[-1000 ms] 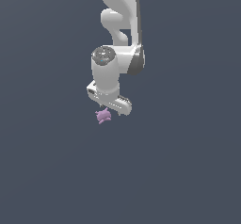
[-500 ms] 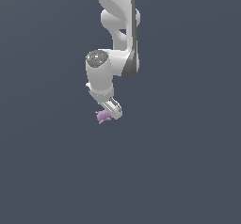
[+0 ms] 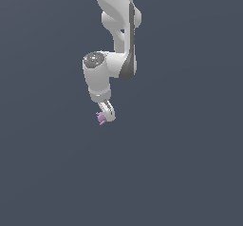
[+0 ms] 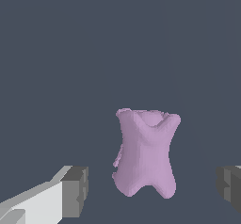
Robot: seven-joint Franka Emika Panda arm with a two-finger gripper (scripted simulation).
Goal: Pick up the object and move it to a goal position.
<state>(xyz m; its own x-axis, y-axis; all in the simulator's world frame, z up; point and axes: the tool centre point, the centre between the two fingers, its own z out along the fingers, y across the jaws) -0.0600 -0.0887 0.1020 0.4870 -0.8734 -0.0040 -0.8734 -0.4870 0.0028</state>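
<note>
so the gripper [image 4: 150,188] has swung round over the last second, its wrist twisting until the fingers [image 4: 75,190] straddle the object [image 4: 146,152]. it stands open (clear gaps show on both sides of the blob in the wrist view), nothing pinched yet. the lilac object [image 3: 101,118] sits right at the fingertips, toward the exterior view's left of them, on the plain dark floor [image 3: 190,173]. the white arm [image 3: 116,40] hangs straight above. judging by that turn, alignment looks finished, and closing on the blob seems the next step; lifting and carrying remain.
</note>
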